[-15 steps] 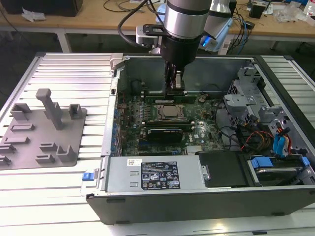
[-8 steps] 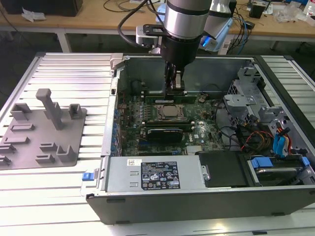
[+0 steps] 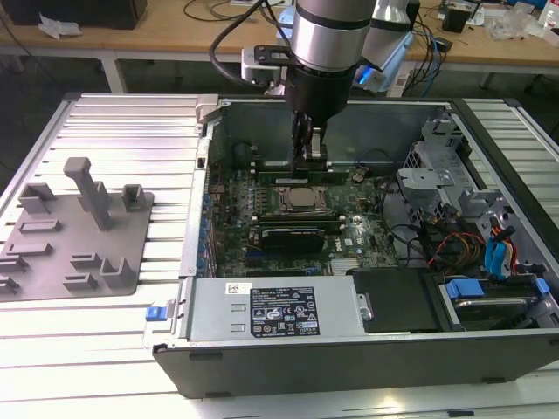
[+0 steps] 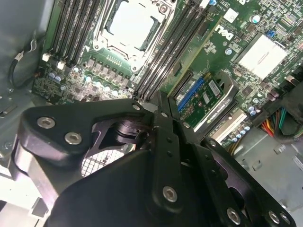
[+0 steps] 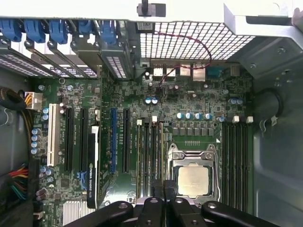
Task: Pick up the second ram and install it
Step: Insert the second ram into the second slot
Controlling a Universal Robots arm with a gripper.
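Observation:
The second ram (image 3: pixel 284 173) is a long green stick held on edge in my gripper above the board, inside the open computer case. My gripper (image 3: pixel 310 155) points straight down at its middle, fingers shut on its top edge. In the second wrist view the black fingers (image 4: pixel 160 124) meet at the tips, and the ram's thin green edge (image 4: pixel 194 56) runs away from them along the black memory slots. In the first wrist view the ram (image 5: pixel 161 156) lies edge-on beside the CPU socket (image 5: pixel 193 179), ending at my gripper (image 5: pixel 164 189).
A grey holder plate (image 3: pixel 74 240) with empty cradles lies at the exterior view's left. Inside the case are a black expansion card (image 3: pixel 293 237), the power supply (image 3: pixel 275 310), drive cages (image 3: pixel 437 175) and cable bundles (image 3: pixel 445 249). The case walls (image 3: pixel 205 175) close in around the board.

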